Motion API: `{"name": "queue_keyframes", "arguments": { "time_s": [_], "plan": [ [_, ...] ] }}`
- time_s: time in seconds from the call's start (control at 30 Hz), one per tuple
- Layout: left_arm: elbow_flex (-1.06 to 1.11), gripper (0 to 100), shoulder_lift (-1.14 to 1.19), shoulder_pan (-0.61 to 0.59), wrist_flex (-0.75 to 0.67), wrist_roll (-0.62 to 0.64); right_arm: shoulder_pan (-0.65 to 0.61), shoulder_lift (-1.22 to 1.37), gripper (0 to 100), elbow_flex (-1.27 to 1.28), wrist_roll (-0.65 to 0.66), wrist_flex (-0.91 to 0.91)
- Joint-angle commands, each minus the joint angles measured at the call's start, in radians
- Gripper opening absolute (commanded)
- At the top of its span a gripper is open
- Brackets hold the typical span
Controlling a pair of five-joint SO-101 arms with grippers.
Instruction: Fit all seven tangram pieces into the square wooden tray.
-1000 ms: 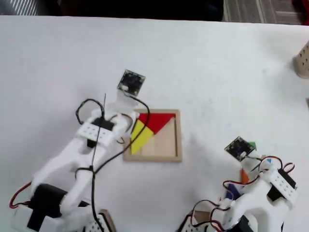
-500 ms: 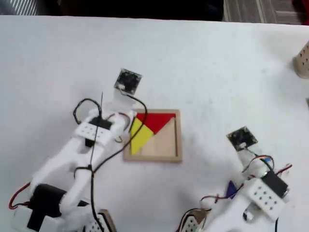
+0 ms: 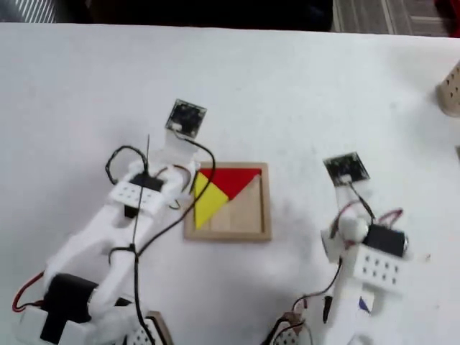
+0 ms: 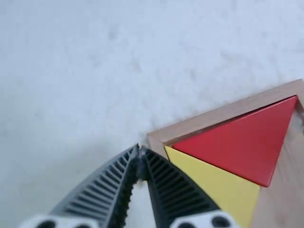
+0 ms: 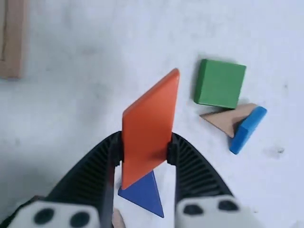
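Note:
The square wooden tray (image 3: 263, 203) holds a red triangle (image 3: 233, 180) and a yellow triangle (image 3: 206, 202). My left gripper (image 4: 140, 160) is shut and empty, its tips at the tray's corner (image 4: 156, 138) beside the red triangle (image 4: 247, 142) and yellow triangle (image 4: 218, 183). My right gripper (image 5: 145, 147) is shut on an orange parallelogram (image 5: 148, 126), held above the table. Below it lie a dark blue triangle (image 5: 142, 190), a green square (image 5: 220, 83), a tan wooden triangle (image 5: 227, 118) and a light blue piece (image 5: 247, 128). The right arm (image 3: 363, 251) stands right of the tray.
The tray's edge (image 5: 12, 42) lies far from the loose pieces in the right wrist view. A pegged wooden block (image 3: 451, 90) sits at the table's right edge. Cables hang around both arms.
The right arm rose from the loose pieces with the orange parallelogram and swung left towards the tray. The left arm drifted slightly left at the tray's corner.

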Motion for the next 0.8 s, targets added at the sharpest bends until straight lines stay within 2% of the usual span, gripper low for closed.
{"name": "queue_keyframes", "arguments": {
  "time_s": [0.0, 0.23, 0.37, 0.57, 0.77],
  "plan": [
    [-0.011, 2, -0.050, -0.012, -0.023, 0.009, -0.110, 0.197, 1.7, -0.152, -0.043, 0.002],
    [-0.012, 2, -0.050, -0.012, -0.037, 0.009, -0.334, 0.390, 1.7, -0.242, -0.026, -0.119],
    [-0.011, 2, -0.050, -0.012, -0.044, 0.009, -0.403, 0.437, 1.7, -0.244, -0.224, -0.249],
    [-0.012, 2, -0.050, -0.012, -0.044, 0.009, -0.524, 0.545, 1.7, -0.244, -0.272, -0.321],
    [-0.012, 2, -0.050, -0.012, -0.046, 0.009, -0.526, 0.657, 1.7, -0.304, -0.509, -0.395]
  ]
}}
